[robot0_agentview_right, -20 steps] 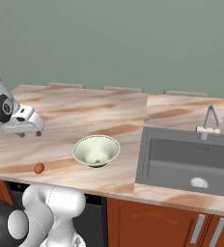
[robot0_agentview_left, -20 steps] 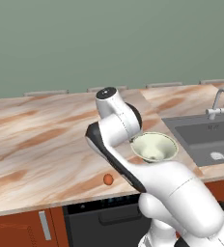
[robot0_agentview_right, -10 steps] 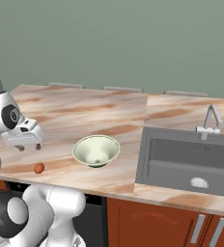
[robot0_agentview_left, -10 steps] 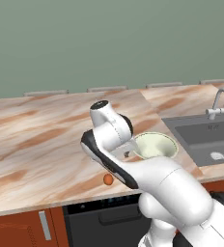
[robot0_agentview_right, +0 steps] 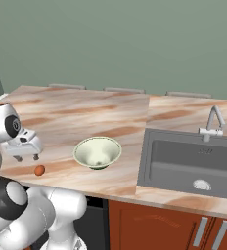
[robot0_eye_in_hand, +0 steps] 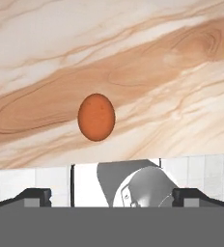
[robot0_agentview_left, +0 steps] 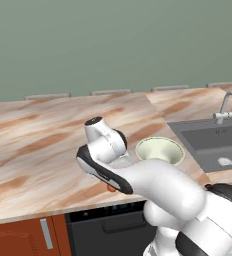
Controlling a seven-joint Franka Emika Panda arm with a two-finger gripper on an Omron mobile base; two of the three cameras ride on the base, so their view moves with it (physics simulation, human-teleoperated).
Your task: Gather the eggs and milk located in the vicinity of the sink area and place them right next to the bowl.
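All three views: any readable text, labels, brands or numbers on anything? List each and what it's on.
None readable.
The bowl, the orange-brown egg, the sink and the counter carry no print.
The gripper housing shows no lettering.

Glossy white rounded arm [robot0_agentview_left: 163,185], bulbous link shells, dark grey joint rings and caps. White boxy gripper [robot0_agentview_right: 26,157], two small dark finger tips [robot0_eye_in_hand: 34,195].
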